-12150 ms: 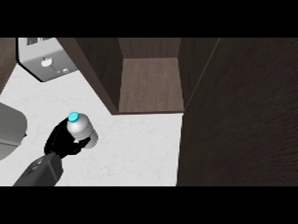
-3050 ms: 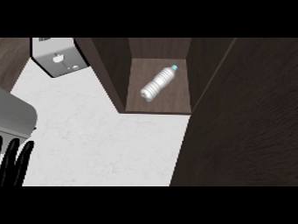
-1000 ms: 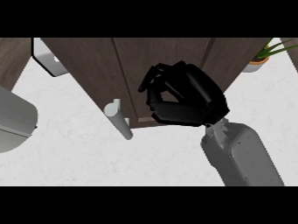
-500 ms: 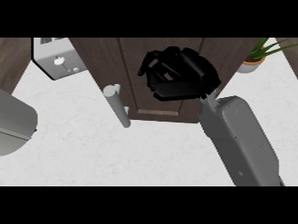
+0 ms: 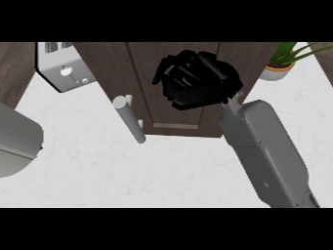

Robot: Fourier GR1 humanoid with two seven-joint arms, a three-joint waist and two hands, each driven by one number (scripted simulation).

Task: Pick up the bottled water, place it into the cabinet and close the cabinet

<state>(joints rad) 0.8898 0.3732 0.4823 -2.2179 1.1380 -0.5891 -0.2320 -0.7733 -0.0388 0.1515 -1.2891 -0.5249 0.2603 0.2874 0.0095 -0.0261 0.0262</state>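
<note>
The dark wood cabinet door (image 5: 161, 114) stands almost flush across the cabinet's front, with its grey bar handle (image 5: 131, 121) at its left side. My right hand (image 5: 197, 83) lies against the door's upper middle with its fingers curled, holding nothing. Its grey forearm (image 5: 262, 151) runs down to the lower right. The bottled water is hidden behind the door. My left hand does not show.
A grey box-like appliance (image 5: 62, 68) stands at the back left, and a large grey rounded appliance (image 5: 3, 141) fills the left edge. A potted plant (image 5: 279, 68) sits at the back right. White counter (image 5: 126, 176) spreads in front of the cabinet.
The bottle lay in the open cabinet three seconds ago; the door now covers it. Over the last second my right hand stayed nearly still against the door.
</note>
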